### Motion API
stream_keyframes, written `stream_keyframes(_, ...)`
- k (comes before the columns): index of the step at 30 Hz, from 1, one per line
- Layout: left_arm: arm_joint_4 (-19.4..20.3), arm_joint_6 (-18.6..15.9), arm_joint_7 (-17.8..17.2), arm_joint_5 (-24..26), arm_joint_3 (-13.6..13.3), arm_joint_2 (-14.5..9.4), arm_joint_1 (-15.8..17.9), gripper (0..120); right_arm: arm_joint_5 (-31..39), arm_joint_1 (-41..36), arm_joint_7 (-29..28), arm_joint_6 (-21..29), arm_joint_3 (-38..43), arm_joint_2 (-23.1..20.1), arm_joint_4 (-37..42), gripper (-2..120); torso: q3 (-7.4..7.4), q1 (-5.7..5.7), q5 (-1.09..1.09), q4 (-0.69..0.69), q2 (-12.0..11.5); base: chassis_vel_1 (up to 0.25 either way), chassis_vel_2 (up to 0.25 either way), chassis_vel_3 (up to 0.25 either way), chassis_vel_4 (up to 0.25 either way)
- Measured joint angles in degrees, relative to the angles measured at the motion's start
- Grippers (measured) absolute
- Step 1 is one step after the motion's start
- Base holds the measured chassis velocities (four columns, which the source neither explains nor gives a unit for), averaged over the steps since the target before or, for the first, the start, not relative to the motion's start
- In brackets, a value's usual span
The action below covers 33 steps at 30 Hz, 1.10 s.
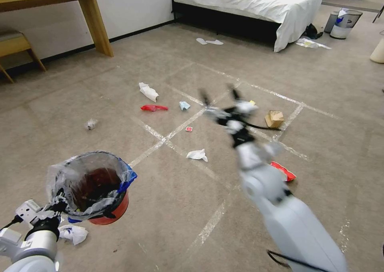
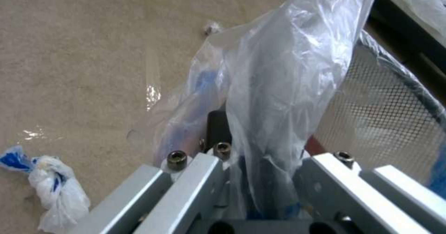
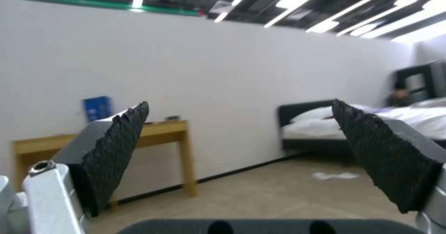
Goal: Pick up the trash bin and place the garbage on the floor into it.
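The red trash bin (image 1: pixel 105 208), lined with a crinkled clear bag with blue edging, hangs at the lower left over the floor (image 1: pixel 180 216). My left gripper (image 1: pixel 60 202) is shut on its near rim; in the left wrist view the gripper (image 2: pixel 246 150) clamps the bag and rim (image 2: pixel 278 87). My right gripper (image 1: pixel 219 94) is open and held out mid-air above the carpet, its pads (image 3: pixel 116 150) wide apart. Garbage lies around: white tissues (image 1: pixel 148 91) (image 1: pixel 197 155), red wrappers (image 1: pixel 154 108) (image 1: pixel 283 171), a blue scrap (image 1: pixel 184 105), a tiny red card (image 1: pixel 189 129), a brown paper bag (image 1: pixel 274 119).
A knotted white-and-blue bag (image 1: pixel 72 233) lies by the bin. A wooden desk (image 1: pixel 94 20) and a chair (image 1: pixel 14 44) stand at the left wall, a bed (image 1: pixel 256 4) at the back. A grey bin (image 1: pixel 346 22) and a cream bin (image 1: pixel 378 50) stand far right.
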State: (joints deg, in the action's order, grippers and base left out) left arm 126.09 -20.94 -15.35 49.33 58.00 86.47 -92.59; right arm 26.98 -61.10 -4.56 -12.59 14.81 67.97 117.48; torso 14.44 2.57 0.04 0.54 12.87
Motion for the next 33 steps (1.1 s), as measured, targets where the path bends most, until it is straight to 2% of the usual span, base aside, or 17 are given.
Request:
stream_keyframes(1, -0.05, 0.03, 0.01, -0.01, 0.04, -0.01, 0.03, 4, -2.37, -4.87, 0.50, -2.05, 4.53, 0.62, 2.22, 100, 0.00, 0.00, -0.04, -0.03, 0.00, 0.000, 0.000, 0.000, 0.000)
stream_keyframes(2, -0.05, 0.03, 0.01, -0.01, 0.04, -0.01, 0.03, 4, -2.37, -4.87, 0.50, -2.05, 4.53, 0.62, 2.22, 100, 0.00, 0.00, -0.04, -0.03, 0.00, 0.000, 0.000, 0.000, 0.000)
stream_keyframes(4, -0.02, 0.04, 0.01, 0.01, 0.09, -0.02, 0.00, 4, -5.81, -10.35, 1.09, -4.98, 8.56, 1.67, 4.13, 100, -0.01, 0.00, -0.03, -0.02, 0.00, 0.000, 0.000, 0.000, 0.000)
stream_keyframes(5, -0.02, 0.04, 0.01, 0.01, 0.09, -0.02, 0.00, 4, -5.81, -10.35, 1.09, -4.98, 8.56, 1.67, 4.13, 100, -0.01, 0.00, -0.03, -0.02, 0.00, 0.000, 0.000, 0.000, 0.000)
stream_keyframes(7, 0.05, 0.05, 0.02, 0.07, 0.11, -0.01, -0.03, 4, -8.01, -16.17, 1.33, -7.74, 11.18, 2.73, 5.51, 100, 0.00, 0.00, -0.04, 0.00, 0.00, 0.000, 0.000, 0.000, 0.000)
stream_keyframes(10, 0.03, 0.05, 0.02, 0.10, 0.05, -0.07, 0.05, 4, -10.46, -19.75, 1.27, -10.20, 12.13, 3.53, 5.08, 100, -0.01, -0.01, -0.04, -0.01, 0.00, 0.000, 0.000, 0.000, 0.000)
stream_keyframes(21, -0.23, 0.06, 0.02, 0.07, -0.55, -0.08, 0.42, 4, -13.54, -20.65, 0.58, -12.21, 11.63, 4.76, 2.65, 100, -0.01, -0.01, -0.04, -0.02, 0.01, -0.014, 0.015, 0.018, -0.011)
stream_keyframes(33, -1.10, 0.08, 0.02, 0.16, -0.57, -0.28, 0.93, 4, -13.85, -19.74, 0.58, -12.58, 11.20, 5.10, 1.12, 100, 0.02, 0.02, -0.04, -0.01, 0.00, -0.152, 0.155, 0.162, -0.164)
